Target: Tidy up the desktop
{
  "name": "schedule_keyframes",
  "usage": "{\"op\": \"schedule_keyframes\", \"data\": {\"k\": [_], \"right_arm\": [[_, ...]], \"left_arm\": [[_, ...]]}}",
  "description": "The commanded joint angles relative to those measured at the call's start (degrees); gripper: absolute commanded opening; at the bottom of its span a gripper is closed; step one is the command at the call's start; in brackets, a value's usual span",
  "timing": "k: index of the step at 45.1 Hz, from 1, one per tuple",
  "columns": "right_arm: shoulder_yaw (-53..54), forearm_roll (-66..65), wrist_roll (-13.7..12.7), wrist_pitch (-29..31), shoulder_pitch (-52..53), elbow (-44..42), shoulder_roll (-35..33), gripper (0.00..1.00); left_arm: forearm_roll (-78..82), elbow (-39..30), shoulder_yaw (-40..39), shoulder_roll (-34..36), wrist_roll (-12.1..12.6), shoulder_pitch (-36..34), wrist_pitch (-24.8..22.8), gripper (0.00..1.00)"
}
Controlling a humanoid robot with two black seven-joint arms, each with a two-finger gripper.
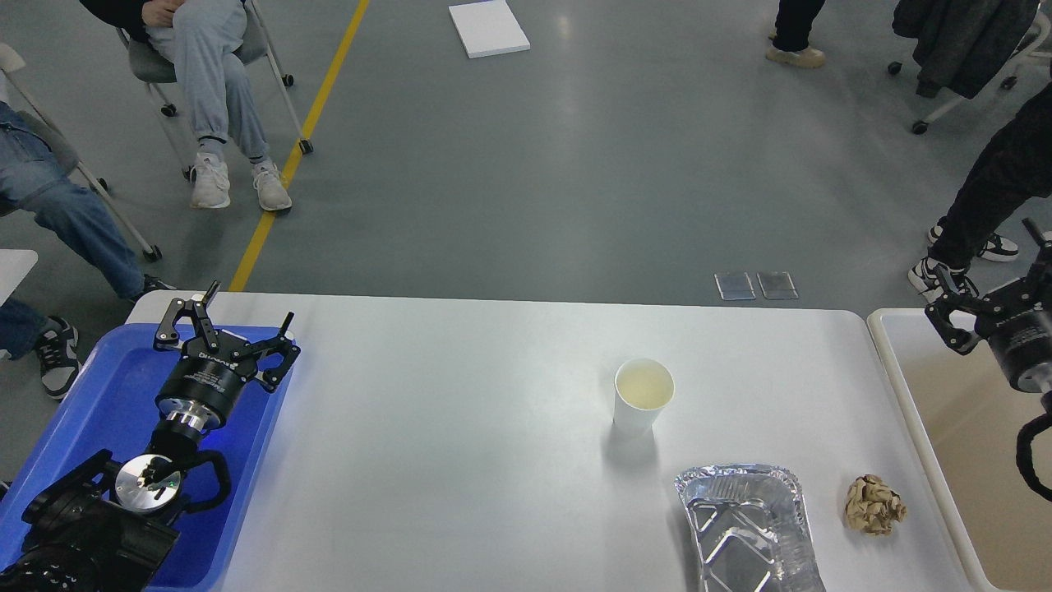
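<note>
The white desktop (460,460) fills the lower middle of the head view. On it stand a white paper cup (643,397) holding pale liquid, an empty foil tray (748,526) at the front right, and a crumpled brown paper ball (874,505) to the tray's right. My left gripper (246,306) is open and empty above the far end of the blue tray (90,411). My right gripper (990,279) hovers over the cream bin (904,378) at the right edge; its fingers look spread and empty.
People sit on chairs at the far left; another stands at the far right near the bin. A white board (488,28) and two small clear plates (756,285) lie on the grey floor beyond the table.
</note>
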Motion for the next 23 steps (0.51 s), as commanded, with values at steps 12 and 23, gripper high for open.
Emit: {"op": "schedule_keyframes", "data": {"k": [12, 23], "right_arm": [[0.08, -0.02, 0.01, -0.05, -0.54, -0.02, -2.25, 1.0], [0.08, -0.02, -0.08, -0.05, -0.8, -0.1, -2.25, 1.0]], "left_arm": [[-0.07, 0.0, -0.02, 0.0, 0.0, 0.02, 0.0, 1.0], [-0.07, 0.0, -0.02, 0.0, 0.09, -0.07, 0.0, 1.0]]}}
